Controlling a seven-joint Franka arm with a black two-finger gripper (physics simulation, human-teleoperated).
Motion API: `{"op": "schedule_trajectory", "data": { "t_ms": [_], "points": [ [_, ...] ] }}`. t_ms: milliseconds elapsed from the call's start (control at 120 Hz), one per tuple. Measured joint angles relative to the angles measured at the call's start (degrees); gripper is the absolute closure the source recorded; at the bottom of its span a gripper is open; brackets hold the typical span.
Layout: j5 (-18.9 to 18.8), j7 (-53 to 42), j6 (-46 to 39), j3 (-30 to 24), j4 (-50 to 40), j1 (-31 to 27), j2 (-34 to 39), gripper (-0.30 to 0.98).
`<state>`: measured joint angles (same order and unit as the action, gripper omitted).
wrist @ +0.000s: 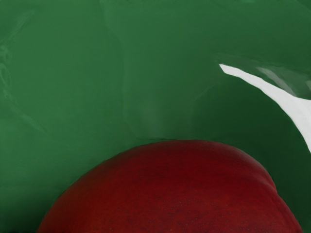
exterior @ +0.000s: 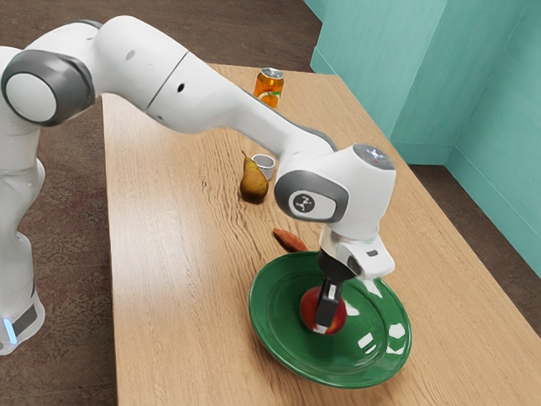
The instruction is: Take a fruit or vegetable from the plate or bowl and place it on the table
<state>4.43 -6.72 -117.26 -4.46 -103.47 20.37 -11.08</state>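
In the exterior view, my gripper (exterior: 327, 308) points down over the green plate (exterior: 269, 332), in front of part of a red apple (exterior: 310, 307). The apple is low at the plate's middle; whether it touches the plate is hard to tell. The gripper's far side is hidden, so its hold on the apple cannot be made out. In the wrist view, the apple (wrist: 180, 194) looms large just under my hand, with the green plate (wrist: 73, 73) behind it.
A reddish-brown elongated item (exterior: 289, 239) lies on the wooden table (exterior: 177, 296) beside the plate. Farther back are a brown-yellow pear (exterior: 253, 182), a small whitish cup (exterior: 265, 163) and an orange can (exterior: 269, 87). My forearm passes above the table near the pear.
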Motion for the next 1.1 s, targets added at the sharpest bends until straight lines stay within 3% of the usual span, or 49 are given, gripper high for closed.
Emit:
{"op": "schedule_trajectory", "data": {
  "t_ms": [125, 217, 575, 925, 1000, 1100],
  "points": [
    [-0.37, 0.05, -0.18, 0.42, 0.0, -0.03, 1.29, 0.34],
    [-0.68, 0.05, -0.07, 0.5, 0.29, 0.4, 2.7, 0.33],
    [-1.25, -0.05, 1.58, 0.43, 0.39, 15.26, 7.76, 0.32],
    [-1.24, -0.21, 2.94, 0.19, 0.43, 20.28, 7.98, 0.32],
    [-0.96, -0.37, 3.22, 0.21, 0.43, 20.03, 7.94, 0.15],
    [-0.57, -0.68, 3.46, 0.25, 0.47, 19.66, 7.94, 0.08]
  ]
}}
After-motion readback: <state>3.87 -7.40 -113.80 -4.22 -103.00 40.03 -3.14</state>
